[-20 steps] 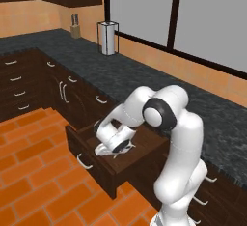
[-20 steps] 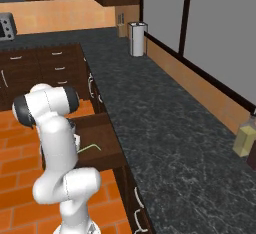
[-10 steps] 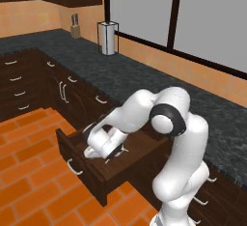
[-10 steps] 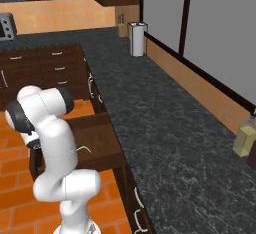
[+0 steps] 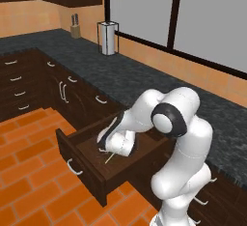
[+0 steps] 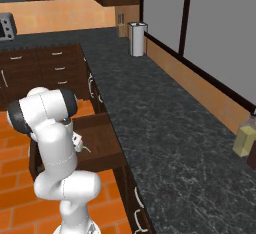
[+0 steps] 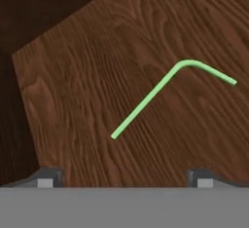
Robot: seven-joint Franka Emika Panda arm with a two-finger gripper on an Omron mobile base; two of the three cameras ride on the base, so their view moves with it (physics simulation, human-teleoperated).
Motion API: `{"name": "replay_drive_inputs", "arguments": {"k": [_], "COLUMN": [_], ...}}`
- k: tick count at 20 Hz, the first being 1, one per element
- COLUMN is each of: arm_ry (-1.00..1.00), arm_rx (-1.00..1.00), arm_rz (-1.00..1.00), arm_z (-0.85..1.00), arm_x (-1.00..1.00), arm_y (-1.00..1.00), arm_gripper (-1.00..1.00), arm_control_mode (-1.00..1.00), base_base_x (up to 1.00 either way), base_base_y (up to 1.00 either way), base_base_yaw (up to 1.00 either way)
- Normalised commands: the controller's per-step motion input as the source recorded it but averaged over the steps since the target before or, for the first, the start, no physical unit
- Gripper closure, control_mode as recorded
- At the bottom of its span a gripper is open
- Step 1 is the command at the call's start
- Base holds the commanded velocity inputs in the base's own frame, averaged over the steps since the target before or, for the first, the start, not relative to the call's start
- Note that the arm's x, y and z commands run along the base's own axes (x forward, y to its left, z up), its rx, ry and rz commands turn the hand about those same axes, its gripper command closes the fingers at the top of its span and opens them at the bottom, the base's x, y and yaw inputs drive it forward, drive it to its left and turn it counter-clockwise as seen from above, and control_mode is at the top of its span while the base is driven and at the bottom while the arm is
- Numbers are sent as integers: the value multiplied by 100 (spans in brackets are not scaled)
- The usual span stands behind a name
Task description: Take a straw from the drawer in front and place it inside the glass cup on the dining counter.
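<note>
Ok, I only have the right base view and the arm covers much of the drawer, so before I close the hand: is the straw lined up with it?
Observer: In the hand view the straw lies flat on the floor of the drawer, just ahead of the open hand, and nothing touches it.
Operator: Which way does its bend point?
Observer: The long part runs diagonally up from between the fingertips. The short bent end turns off toward that view's right.
Operator: Is the drawer out far enough?
Observer: The left base view shows it pulled well out, with the hand down inside it.
</note>
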Motion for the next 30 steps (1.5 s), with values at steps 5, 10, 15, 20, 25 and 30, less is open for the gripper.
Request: {"name": "replay_drive_inputs", "arguments": {"k": [5,10,15,20,25,30], "arm_ry": [23,14,14,12,5,4], "arm_rx": [-17,-14,-9,-1,0,5], "arm_rz": [-10,-2,0,-1,0,-4], "arm_z": [26,1,-14,-16,0,0], "arm_x": [89,74,47,12,0,0], "arm_y": [0,9,11,-28,-54,-19], "arm_gripper": [-100,-100,-100,-100,-100,-100], "arm_control_mode": [-100,-100,-100,-100,-100,-100], "base_base_x": [0,0,0,0,0,0], "base_base_y": [0,0,0,0,0,0], "base_base_yaw": [0,0,0,0,0,0]}}
